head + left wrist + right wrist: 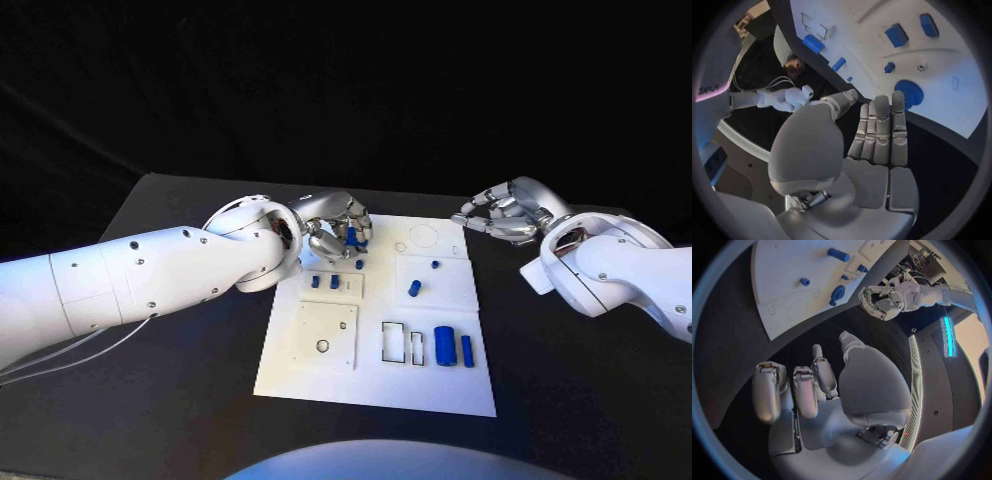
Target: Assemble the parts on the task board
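The white task board [378, 385] lies in the middle of the black table. A blue gear [351, 237] stands near its far left corner, and my left hand [332, 222] hovers over that corner, just beside the gear, holding nothing. In the left wrist view its fingers [879, 130] stretch out straight toward the gear [909, 92]. My right hand [502, 214] hangs over bare table off the board's far right corner, fingers [804, 392] half bent with nothing in them. Two small blue pegs [325, 282], a short blue piece [415, 288] and a blue block [446, 344] lie on the board.
A slim blue bar [466, 349] lies beside the block, next to two outlined slots [404, 343]. A square raised plate [325, 335] sits at the board's near left. Circle outlines [423, 237] mark the far right part. The table's dark edges surround the board.
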You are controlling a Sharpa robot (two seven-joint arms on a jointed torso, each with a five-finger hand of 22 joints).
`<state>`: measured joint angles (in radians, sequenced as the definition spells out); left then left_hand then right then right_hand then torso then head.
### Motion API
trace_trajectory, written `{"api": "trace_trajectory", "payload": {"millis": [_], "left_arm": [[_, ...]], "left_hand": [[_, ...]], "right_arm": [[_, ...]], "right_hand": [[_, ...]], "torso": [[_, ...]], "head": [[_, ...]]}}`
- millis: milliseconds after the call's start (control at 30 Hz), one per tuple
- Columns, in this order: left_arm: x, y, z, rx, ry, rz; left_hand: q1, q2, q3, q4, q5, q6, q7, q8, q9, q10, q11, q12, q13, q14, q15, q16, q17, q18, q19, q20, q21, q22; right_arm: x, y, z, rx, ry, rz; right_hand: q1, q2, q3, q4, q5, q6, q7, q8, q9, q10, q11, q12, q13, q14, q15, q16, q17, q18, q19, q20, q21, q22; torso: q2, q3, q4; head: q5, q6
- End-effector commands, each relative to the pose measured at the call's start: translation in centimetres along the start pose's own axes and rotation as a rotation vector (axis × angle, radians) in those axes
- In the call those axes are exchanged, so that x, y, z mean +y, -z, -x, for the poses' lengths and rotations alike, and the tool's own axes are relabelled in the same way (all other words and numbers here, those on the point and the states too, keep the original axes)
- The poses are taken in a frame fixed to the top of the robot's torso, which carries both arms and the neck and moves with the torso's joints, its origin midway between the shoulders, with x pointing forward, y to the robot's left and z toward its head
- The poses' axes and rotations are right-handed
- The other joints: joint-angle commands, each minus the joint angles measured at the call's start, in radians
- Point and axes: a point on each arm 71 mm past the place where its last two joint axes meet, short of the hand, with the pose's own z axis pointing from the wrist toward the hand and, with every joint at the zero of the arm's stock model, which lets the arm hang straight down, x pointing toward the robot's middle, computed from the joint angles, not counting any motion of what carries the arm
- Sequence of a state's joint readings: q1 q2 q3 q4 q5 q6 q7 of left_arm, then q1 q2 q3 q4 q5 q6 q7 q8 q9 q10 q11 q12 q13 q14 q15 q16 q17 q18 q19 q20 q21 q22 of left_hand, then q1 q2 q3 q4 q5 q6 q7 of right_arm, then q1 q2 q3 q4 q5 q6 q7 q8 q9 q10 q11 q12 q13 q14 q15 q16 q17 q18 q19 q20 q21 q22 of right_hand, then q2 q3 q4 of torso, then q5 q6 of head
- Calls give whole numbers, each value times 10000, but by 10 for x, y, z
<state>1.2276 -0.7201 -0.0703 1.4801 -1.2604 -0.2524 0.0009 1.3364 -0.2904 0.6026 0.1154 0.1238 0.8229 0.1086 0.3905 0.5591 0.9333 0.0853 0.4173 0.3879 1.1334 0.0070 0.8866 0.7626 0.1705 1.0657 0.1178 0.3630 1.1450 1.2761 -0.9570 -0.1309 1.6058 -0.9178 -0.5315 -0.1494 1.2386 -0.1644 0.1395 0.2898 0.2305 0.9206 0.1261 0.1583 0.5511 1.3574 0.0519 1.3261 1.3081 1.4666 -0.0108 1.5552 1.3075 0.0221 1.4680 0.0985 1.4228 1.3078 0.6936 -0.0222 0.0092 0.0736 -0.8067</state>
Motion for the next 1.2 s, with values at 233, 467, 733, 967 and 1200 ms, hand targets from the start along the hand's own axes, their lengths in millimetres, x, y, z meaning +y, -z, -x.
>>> {"api": "trace_trajectory", "payload": {"millis": [233,467,733,967,1200], "left_arm": [[-7,-13,-21,1248,-3180,-1277],[-3,-21,-28,1781,-3766,-876],[-1,-26,-31,1964,-3977,-618],[-1,-29,-32,2052,-4026,-455],[2,-32,-33,2164,-4088,-29]], "left_hand": [[11,40,-263,-254,-407,432,-17,-601,-334,423,-100,-603,-981,1721,-169,2600,1892,-202,1418,-197,2459,1445],[-113,42,-701,-246,-201,478,-19,-847,-398,426,-77,-887,-1329,2199,-147,3681,2713,-444,1998,-196,4219,2378],[-27,120,-774,-238,-102,546,15,-944,-429,469,-66,-983,-1453,2385,-97,4078,3033,-538,2219,-163,4889,2682],[140,220,-542,-256,-41,742,60,-982,-449,638,-88,-1028,-1552,2483,-90,4315,3176,-591,2357,-150,5355,2778],[288,292,-120,-304,-130,858,148,-1088,-489,800,-67,-1102,-1665,2590,-26,4532,3296,-651,2488,-107,5815,2849]], "right_arm": [[2,0,-2,69,-15,178],[2,0,-3,76,-18,170],[3,0,-3,84,-24,177],[3,0,-4,94,-28,177],[3,0,-4,101,-30,182]], "right_hand": [[85,3,-4,-25,37,-73,32,53,11,-32,-11,-33,22,935,-61,-33,2244,134,267,-68,-50,2098],[96,6,-2,-22,50,-73,31,54,15,-21,-11,-23,33,938,-62,-28,2254,133,269,-69,-47,2100],[96,6,-2,-22,50,-73,31,54,15,-21,-11,-23,33,938,-62,-28,2254,133,269,-69,-47,2100],[96,6,-2,-22,50,-73,31,54,15,-21,-11,-23,33,938,-62,-28,2254,133,269,-69,-47,2100],[96,6,-2,-22,50,-73,31,54,15,-21,-11,-23,33,938,-62,-28,2254,133,269,-69,-47,2100]], "torso": [[11,11,-5],[9,13,-9],[12,12,-8],[8,14,2],[-3,18,8]], "head": [[-10,48],[-9,44],[-22,27],[-40,10],[-39,5]]}}
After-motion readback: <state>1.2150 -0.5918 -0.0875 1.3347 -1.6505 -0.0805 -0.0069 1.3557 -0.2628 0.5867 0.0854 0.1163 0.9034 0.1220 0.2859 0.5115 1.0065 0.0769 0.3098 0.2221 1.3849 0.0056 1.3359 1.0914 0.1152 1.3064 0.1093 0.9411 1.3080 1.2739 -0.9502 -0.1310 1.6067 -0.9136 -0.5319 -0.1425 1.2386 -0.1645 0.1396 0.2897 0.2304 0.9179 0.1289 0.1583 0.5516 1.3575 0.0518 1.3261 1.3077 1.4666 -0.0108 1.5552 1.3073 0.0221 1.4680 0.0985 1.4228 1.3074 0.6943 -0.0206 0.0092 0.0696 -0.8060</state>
